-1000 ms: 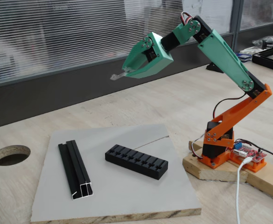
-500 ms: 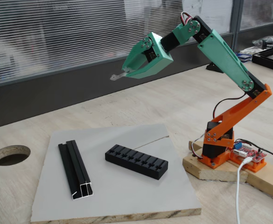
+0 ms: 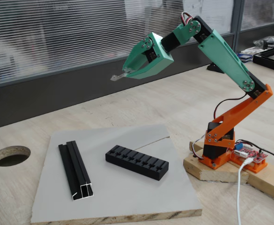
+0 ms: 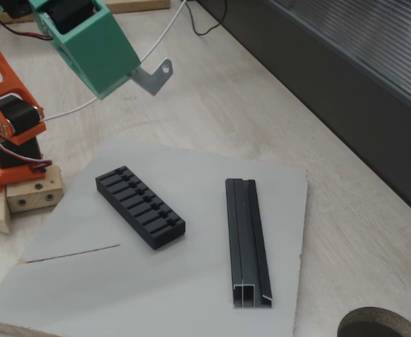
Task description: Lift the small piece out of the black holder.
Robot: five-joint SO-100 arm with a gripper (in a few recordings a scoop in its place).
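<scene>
The table (image 3: 127, 101) carries a grey board (image 3: 127, 197); the black holder (image 3: 137, 162) lies on the board toward its right edge in a fixed view, with a black channel rail (image 3: 76, 170) well apart toward the left edge. The end effector (image 3: 122, 74) is raised well above the board, its fingers pressed together on the small piece (image 4: 154, 75).

Risk: the small piece is pinched at one end only, so a slip or twist is judged possible if the arm is jolted or the grip is relaxed. A dropped piece could fall onto the board or the bare table beyond its far edge.

Orientation: the long axis of the small piece runs outward from the fingertips. The free end, which bears a hole, points away from the arm and is bent sharply, at about a right angle.
</scene>
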